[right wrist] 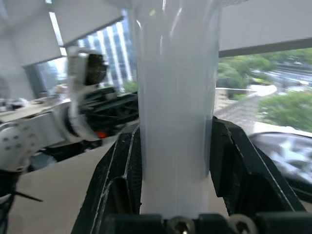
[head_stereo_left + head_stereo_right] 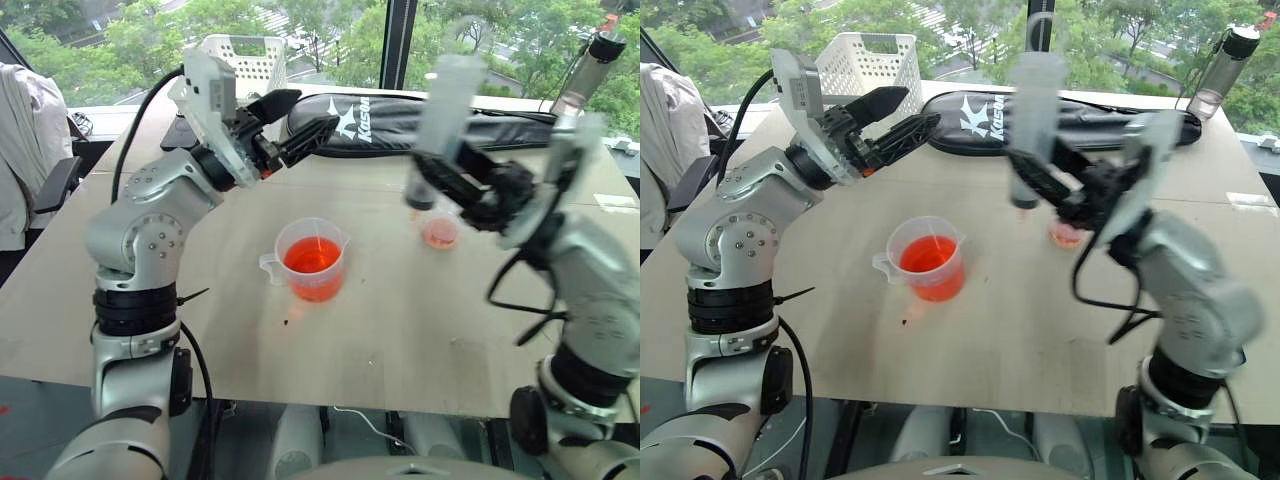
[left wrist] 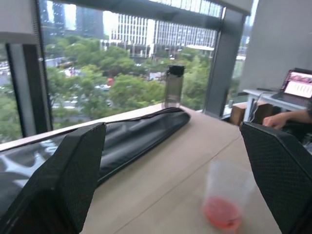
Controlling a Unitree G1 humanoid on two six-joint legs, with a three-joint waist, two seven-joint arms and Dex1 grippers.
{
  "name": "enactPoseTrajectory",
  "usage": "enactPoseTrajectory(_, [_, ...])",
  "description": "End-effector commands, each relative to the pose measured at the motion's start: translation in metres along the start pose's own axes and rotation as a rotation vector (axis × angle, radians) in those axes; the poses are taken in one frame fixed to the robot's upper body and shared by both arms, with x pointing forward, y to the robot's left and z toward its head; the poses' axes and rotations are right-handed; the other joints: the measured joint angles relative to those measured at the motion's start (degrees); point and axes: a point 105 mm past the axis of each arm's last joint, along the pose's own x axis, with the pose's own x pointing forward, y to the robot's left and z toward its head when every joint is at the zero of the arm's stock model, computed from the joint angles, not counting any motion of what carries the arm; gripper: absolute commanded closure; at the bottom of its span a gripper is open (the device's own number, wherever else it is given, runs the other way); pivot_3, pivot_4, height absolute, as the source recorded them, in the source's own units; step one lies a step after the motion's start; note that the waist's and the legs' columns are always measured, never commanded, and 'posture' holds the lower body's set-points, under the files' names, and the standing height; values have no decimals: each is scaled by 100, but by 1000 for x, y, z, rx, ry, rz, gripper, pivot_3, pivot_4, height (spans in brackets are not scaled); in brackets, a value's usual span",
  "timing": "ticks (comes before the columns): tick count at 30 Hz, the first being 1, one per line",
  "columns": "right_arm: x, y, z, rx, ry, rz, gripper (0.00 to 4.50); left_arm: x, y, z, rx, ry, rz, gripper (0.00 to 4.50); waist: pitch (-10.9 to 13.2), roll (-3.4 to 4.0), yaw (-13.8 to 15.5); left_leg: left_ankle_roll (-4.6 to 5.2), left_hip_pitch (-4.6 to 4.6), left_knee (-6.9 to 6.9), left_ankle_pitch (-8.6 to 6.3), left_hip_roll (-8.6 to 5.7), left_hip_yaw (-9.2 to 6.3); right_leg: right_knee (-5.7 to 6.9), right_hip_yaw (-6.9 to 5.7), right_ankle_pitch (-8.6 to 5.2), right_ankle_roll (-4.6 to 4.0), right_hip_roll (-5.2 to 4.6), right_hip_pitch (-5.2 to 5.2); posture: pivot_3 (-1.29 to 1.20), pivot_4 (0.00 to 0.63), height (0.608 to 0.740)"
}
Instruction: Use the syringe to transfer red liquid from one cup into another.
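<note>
The syringe (image 2: 442,120) stands nearly upright in the air, blurred, with my right gripper (image 2: 447,183) shut across its clear barrel (image 1: 175,107). Its lower end with the dark seal hangs just above and to the left of the small cup (image 2: 440,232), which holds a little red liquid. The spouted beaker (image 2: 313,258) sits at the table's middle, about a third full of red liquid (image 2: 312,256). My left gripper (image 2: 297,120) is open and empty, raised over the table behind the beaker and pointing right. Between its fingers (image 3: 63,185), the small cup (image 3: 224,200) is visible.
A long black bag (image 2: 400,120) lies across the table's far side, with a white basket (image 2: 245,60) behind my left arm and a water bottle (image 2: 590,70) at the far right corner. A person's hand (image 3: 282,119) rests by a laptop (image 3: 298,84) off to the side.
</note>
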Motion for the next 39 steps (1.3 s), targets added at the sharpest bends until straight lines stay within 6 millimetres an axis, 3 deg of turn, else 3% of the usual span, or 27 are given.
enactPoseTrajectory(1, [24, 17, -19, -42, -72, 138, 3011, -17, 14, 13, 73, 35, -1, 0, 1, -1, 3, -1, -5, -2, 0, -1, 3, -2, 0, -1, 2, -3, -4, 0, 150, 724])
enactPoseTrajectory(8, [55, 43, -57, 0, -87, 307, 3028, -48, 26, 24, 122, 165, -15, 0, 11, -12, 10, -5, -8, -17, -2, 1, 6, -7, -6, -7, 5, -6, -11, 0, 150, 724])
enactPoseTrajectory(13, [57, 47, -59, 51, -97, 348, 3033, -61, 28, 33, 147, 206, -26, 0, 12, -12, 40, -11, -3, -17, 1, 2, 5, 2, -8, -8, 3, -8, -11, 0, 150, 724])
enactPoseTrajectory(18, [59, 44, -84, 3, -17, 354, 3034, -69, 13, 44, 114, 227, -106, 0, 9, -18, 84, -17, 1, -13, 5, 3, 8, 5, -9, -17, -13, -11, -10, 0, 150, 724])
enactPoseTrajectory(24, [70, 32, -99, -99, 31, 282, 3036, -71, 6, 53, 113, 238, -122, 0, 10, -19, 79, -17, 3, -14, 5, 3, 9, 14, -7, -14, -8, -9, -15, 0, 150, 724])
enactPoseTrajectory(39, [72, 38, -103, -134, 32, 285, 3037, -55, -21, 50, 145, 256, -182, 0, 9, -21, 81, -18, 9, -12, 6, 3, 9, 36, -4, -14, -7, -8, -16, 0, 150, 724])
